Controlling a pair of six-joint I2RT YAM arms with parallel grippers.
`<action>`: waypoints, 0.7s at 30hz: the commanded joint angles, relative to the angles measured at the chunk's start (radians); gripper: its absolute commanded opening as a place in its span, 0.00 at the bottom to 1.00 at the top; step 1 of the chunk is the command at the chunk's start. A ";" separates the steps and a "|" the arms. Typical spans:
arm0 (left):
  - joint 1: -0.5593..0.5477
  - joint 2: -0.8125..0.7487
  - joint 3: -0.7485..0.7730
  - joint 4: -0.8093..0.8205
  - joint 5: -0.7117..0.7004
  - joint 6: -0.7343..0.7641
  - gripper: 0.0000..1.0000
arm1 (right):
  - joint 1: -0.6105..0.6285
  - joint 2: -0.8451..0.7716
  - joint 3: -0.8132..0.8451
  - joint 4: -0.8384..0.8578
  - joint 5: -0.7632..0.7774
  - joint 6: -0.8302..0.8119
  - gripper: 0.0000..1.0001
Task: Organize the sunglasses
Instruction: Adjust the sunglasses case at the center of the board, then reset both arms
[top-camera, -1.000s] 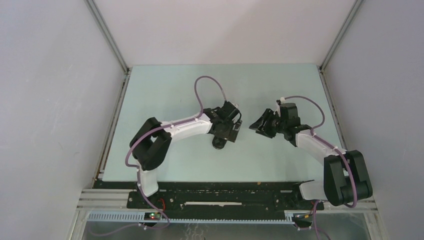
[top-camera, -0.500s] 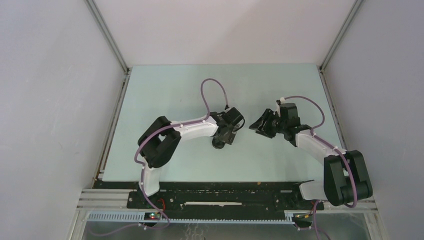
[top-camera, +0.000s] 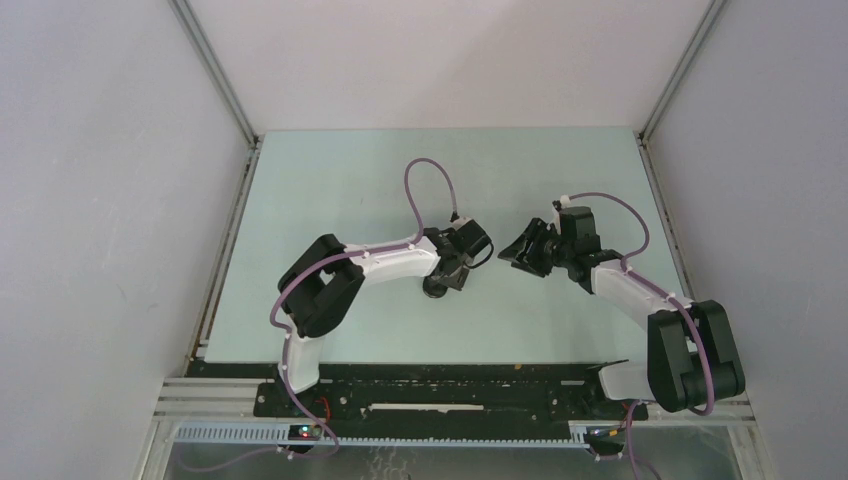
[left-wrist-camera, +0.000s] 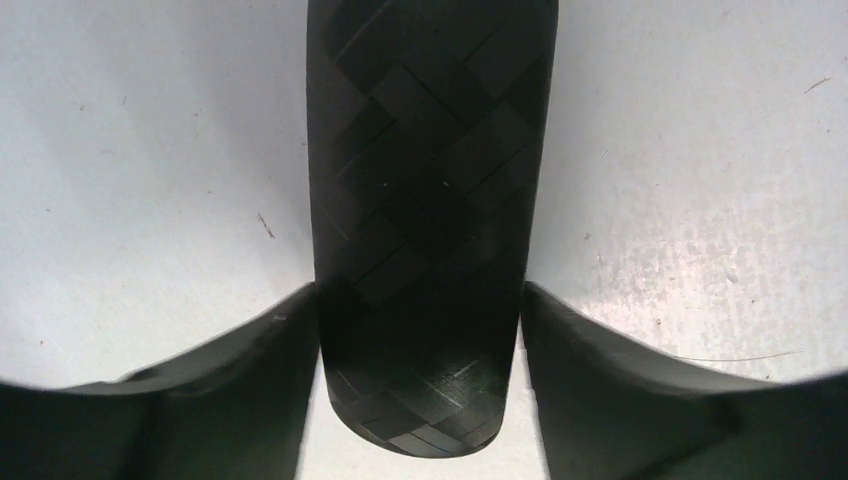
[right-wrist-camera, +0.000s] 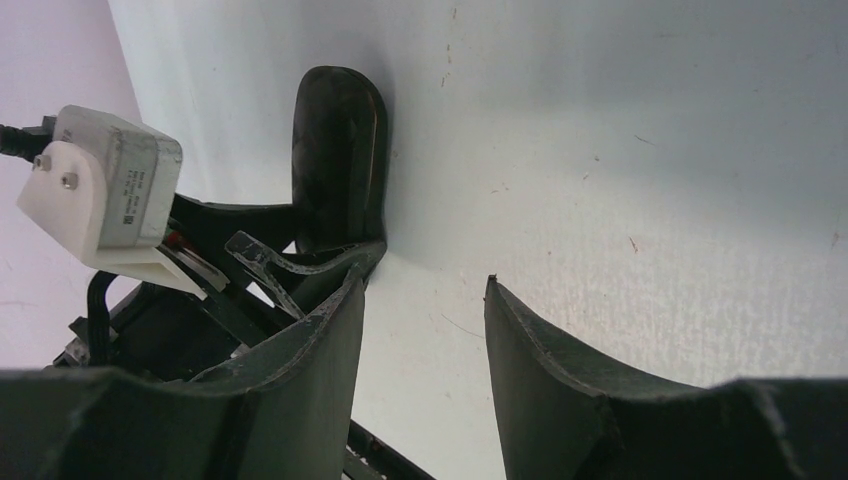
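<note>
1. From the overhead camera, both arms reach in toward the middle of the pale tabletop (top-camera: 340, 190). The left gripper (top-camera: 452, 268) is bent down over a black case (top-camera: 436, 290), most of which is hidden beneath it. The right gripper (top-camera: 520, 250) sits just to the right of it, pointing at it, with a strip of bare tabletop between the two. The sunglasses don't show from up here.

2. From the left wrist, the black case (left-wrist-camera: 420, 200) runs straight up the middle of the view, its woven, basket-like skin plain to see and its rounded end nearest the camera. The left gripper (left-wrist-camera: 420, 300) is closed in on it, each of its fingers (left-wrist-camera: 250, 390) pressed against one long side. The lid is down. No frame or lens shows, so I can't tell from here where the sunglasses are. Scuffed tabletop (left-wrist-camera: 150, 150) lies to either side.

3. From the right wrist, the right gripper (right-wrist-camera: 423, 290) stands parted, with only bare tabletop (right-wrist-camera: 650, 150) in the gap between its fingers (right-wrist-camera: 560, 400); it has hold of nothing. Just ahead and to the left is the black case (right-wrist-camera: 340, 150), seen along its length and low against the tabletop, with the left gripper (right-wrist-camera: 330, 255) clamped on its near end. The white camera block (right-wrist-camera: 100, 190) on the left wrist is at the far left. The sunglasses aren't in sight here either.
</note>
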 joint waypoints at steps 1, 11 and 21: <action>-0.006 -0.056 0.034 0.004 -0.036 -0.024 0.79 | -0.006 -0.020 -0.007 0.018 -0.005 -0.007 0.56; -0.004 -0.224 0.050 -0.045 -0.048 -0.022 0.90 | -0.017 -0.098 -0.006 -0.023 0.011 -0.017 0.56; 0.052 -0.556 0.045 -0.070 -0.023 -0.038 0.89 | -0.045 -0.375 0.205 -0.348 0.257 -0.163 0.61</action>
